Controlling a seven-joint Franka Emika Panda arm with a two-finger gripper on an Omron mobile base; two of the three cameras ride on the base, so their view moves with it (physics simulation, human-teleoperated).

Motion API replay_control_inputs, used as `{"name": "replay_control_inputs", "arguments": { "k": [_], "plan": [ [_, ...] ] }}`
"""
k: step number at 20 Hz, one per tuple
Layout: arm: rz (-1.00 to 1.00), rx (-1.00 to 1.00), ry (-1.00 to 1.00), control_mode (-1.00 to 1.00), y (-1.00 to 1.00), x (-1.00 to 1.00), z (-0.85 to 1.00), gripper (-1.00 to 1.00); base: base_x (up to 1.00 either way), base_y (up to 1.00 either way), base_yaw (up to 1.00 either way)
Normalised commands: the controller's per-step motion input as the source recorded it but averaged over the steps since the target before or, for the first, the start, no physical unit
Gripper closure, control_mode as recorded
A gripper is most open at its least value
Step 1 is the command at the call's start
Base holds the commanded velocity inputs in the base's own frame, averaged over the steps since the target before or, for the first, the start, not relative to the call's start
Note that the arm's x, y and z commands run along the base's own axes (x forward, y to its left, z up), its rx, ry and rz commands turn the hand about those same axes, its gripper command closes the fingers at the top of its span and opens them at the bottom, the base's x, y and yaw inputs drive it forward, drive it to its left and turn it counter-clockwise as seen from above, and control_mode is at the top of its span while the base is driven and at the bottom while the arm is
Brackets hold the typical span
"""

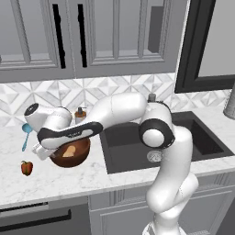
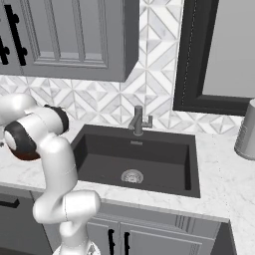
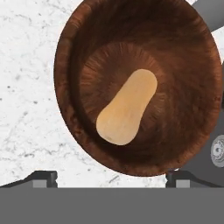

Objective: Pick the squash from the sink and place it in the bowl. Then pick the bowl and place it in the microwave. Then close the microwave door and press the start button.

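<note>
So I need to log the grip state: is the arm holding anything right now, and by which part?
Nothing is held. The fingers stand wide open above the bowl, and the squash lies loose inside it.

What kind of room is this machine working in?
A kitchen, by the look of it, though computer-drawn: a dark sink with a faucet set in a marble counter, grey cabinets above, and a squash lying in a wooden bowl.

the white arm [image 1: 137, 110] bends from its base far to its left, forearm almost level. the gripper [image 3: 111, 177] points downward, fingers [image 3: 43, 177] wide apart, holding nothing.
</note>
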Motion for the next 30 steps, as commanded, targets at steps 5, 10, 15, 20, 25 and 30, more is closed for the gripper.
{"name": "replay_control_inputs", "arguments": {
  "k": [5,10,15,20,25,30],
  "plan": [
    [0.15,-0.09,0.07,-1.0,0.0,0.01,-0.35,-1.0,0.0,0.0,0.0],
    [0.18,-0.1,0.02,-1.0,0.0,0.0,-0.33,-1.0,0.0,0.0,0.0],
    [0.17,-0.08,0.02,-1.0,-0.05,0.12,-0.28,-1.0,0.0,0.0,0.0],
    [0.18,-0.03,0.0,-1.0,-0.11,0.13,-0.23,-1.0,0.0,0.0,0.0],
    [0.17,0.0,0.0,-1.0,-0.22,0.0,-0.13,1.0,0.0,0.0,0.0],
    [0.15,-0.01,0.0,-1.0,-0.2,0.0,-0.01,1.0,0.0,0.0,0.0]
  ]
}}
